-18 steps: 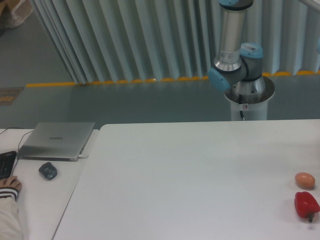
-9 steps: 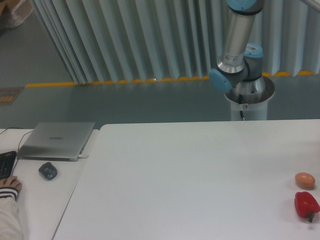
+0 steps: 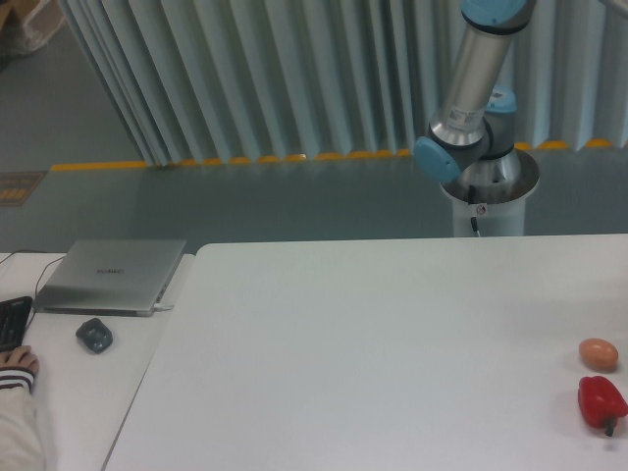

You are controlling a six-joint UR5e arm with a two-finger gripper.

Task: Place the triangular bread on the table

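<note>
The triangular bread is out of view. The large white table (image 3: 373,343) fills the lower part of the camera view. Behind its far edge stands the robot's base (image 3: 488,186), and the silver arm link (image 3: 478,74) leans up and to the right out of the frame's top. The gripper itself is out of view, so nothing shows of its fingers or of anything held.
A tan egg (image 3: 598,353) and a red bell pepper (image 3: 601,402) lie near the table's right edge. At the left, a smaller desk holds a closed laptop (image 3: 111,276), a mouse (image 3: 94,335) and a keyboard corner (image 3: 12,322); a person's hand (image 3: 18,363) rests there.
The arm's upright link has tilted to the right, its top swinging further toward the upper right corner. The egg, pepper and desk items have not moved.
</note>
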